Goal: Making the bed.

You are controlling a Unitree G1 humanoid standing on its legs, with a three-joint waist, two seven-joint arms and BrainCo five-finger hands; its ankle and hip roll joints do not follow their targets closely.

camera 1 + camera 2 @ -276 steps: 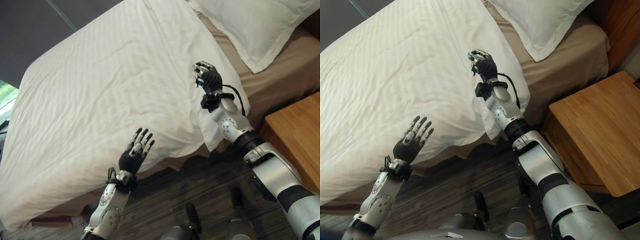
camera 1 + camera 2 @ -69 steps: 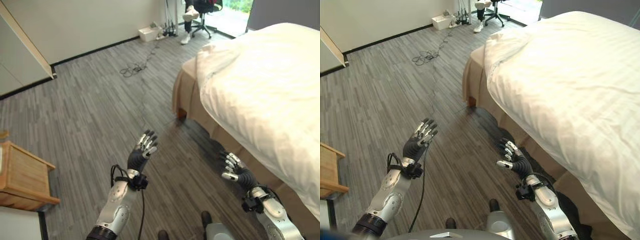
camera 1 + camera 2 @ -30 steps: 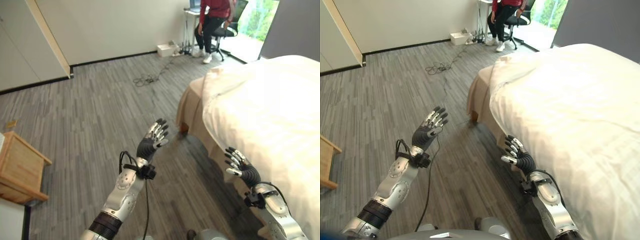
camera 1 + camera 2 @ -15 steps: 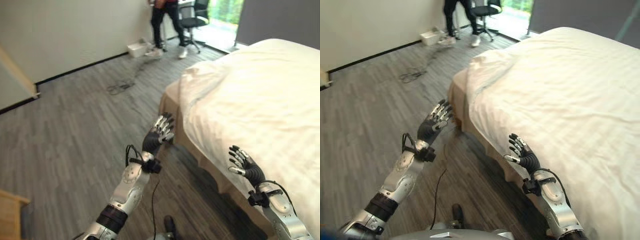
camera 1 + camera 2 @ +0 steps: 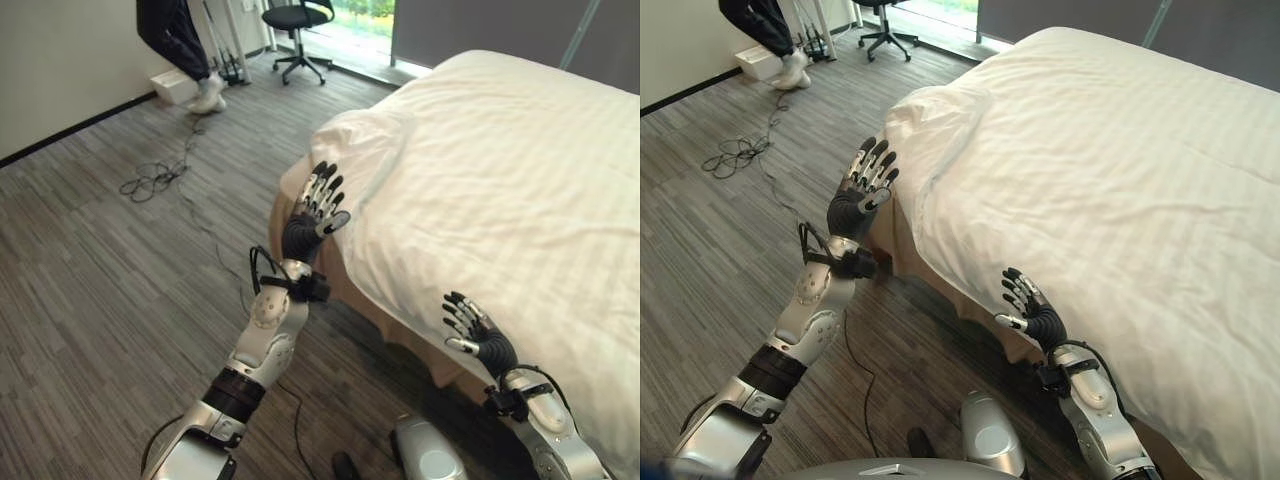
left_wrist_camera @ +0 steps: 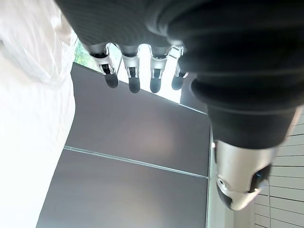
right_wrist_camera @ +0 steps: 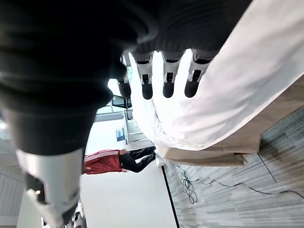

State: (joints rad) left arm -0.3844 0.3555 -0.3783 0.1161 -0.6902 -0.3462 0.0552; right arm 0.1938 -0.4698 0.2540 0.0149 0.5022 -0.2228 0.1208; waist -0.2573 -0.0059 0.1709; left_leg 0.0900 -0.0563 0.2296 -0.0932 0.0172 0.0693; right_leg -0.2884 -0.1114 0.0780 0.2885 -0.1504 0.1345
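The floor (image 5: 110, 300) is laid with grey wood-look planks in staggered strips. A pale wall (image 5: 60, 60) with a dark skirting board runs along the far left. A tangle of dark cables (image 5: 150, 183) lies on the floor at far left, near a white box (image 5: 172, 86) against the wall. A black office chair (image 5: 297, 22) on castors stands at the far end, where daylight comes in through a window (image 5: 360, 12). A person's legs (image 5: 185, 45) in dark trousers and pale shoes stand by the box. A dark grey panel (image 5: 480, 30) closes the far right.

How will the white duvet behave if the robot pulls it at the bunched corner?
The white duvet is probably floppy: its bunched corner sags over the bed edge. It likely bends and drags in folds rather than sliding flat. It looks puffy, so perhaps light for its size.
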